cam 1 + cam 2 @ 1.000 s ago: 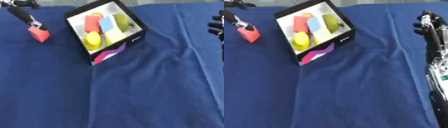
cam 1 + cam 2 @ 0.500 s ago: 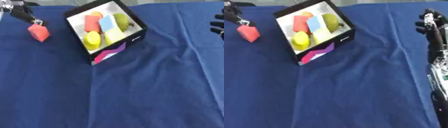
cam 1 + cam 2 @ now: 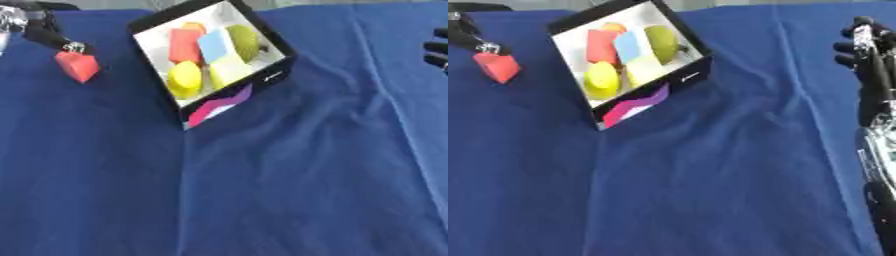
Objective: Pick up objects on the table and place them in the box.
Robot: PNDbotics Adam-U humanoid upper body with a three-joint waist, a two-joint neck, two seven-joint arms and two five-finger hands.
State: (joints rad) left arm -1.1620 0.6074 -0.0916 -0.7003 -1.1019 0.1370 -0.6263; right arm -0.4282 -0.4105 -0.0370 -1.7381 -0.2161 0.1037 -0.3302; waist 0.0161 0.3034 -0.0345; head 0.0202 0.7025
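From my seat I see the left hand point(image 3: 39, 27) up in the far left corner, its dark fingers close to the top of a red block point(image 3: 78, 66), which sits on the blue cloth point(image 3: 262, 190) and well to the left of the box point(image 3: 271, 75). The block sits on the cloth, though from this angle I cannot be sure the fingers are not touching it. The box is black outside and white inside, turned askew on the cloth with a pink and purple patch on its near wall. Inside it I can make out a red piece point(image 3: 185, 45) at the upper left, a light blue piece point(image 3: 214, 46) beside it, a green rounded piece point(image 3: 245, 41) toward the right wall, a yellow rounded piece point(image 3: 185, 79) at the near left, a pale yellow piece point(image 3: 229, 72) just right of that, and a sliver of orange point(image 3: 194, 26) at the back. They lie packed together, touching one another. My right hand point(image 3: 868, 60) stands idle at the right edge, fingers pointing to the left, holding nothing, with its forearm running down the edge of the view. The cloth covers the whole table and shows long soft creases running away from the box.
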